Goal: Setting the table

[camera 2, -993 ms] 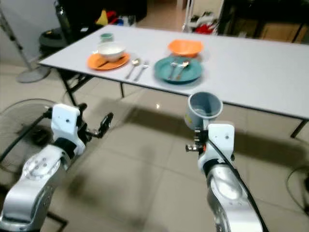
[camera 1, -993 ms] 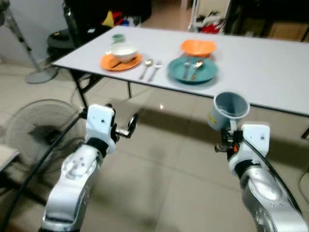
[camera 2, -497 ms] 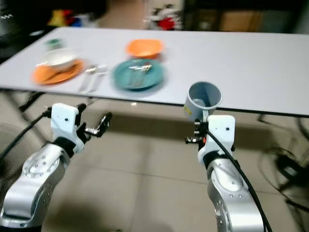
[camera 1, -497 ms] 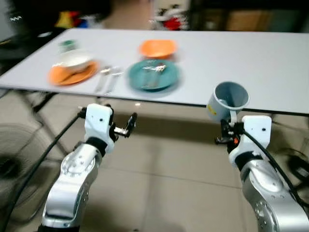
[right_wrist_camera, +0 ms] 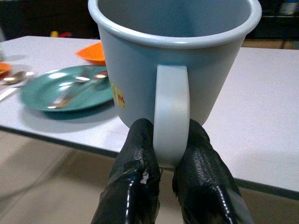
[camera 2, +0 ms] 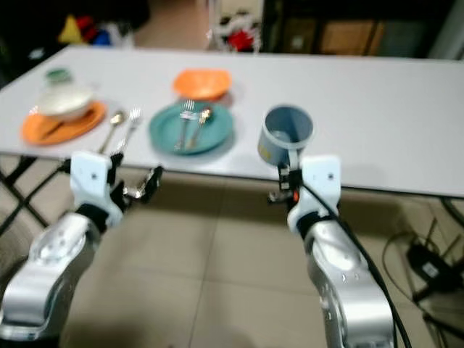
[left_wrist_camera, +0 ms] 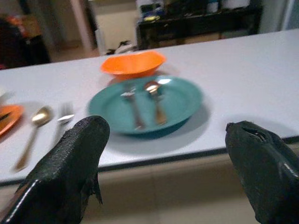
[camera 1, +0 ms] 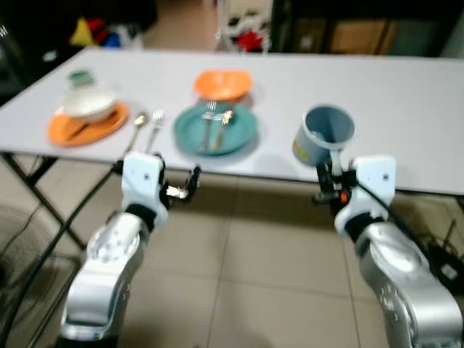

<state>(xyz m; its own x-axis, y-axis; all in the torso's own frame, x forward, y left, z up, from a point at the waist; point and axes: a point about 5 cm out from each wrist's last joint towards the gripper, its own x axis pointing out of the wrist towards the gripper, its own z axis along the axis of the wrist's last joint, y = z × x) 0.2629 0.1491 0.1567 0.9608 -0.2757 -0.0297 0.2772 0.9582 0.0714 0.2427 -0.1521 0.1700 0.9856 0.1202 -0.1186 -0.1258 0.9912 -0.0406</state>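
Mug (right_wrist_camera: 173, 70) glossy enamel-like – table (camera 1: 406, 101) smooth matt – cutlery (left_wrist_camera: 145, 100) shiny metal.

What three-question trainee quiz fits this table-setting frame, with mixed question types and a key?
1. True or false: the right gripper pinches the blue mug by its handle.
2. What lies on the teal plate? A) a knife B) a fork and spoon C) nothing
3. Fill in: the left gripper has its fingers ____.

Key: 1 true; 2 B; 3 open, holding nothing, facing the white table edge.
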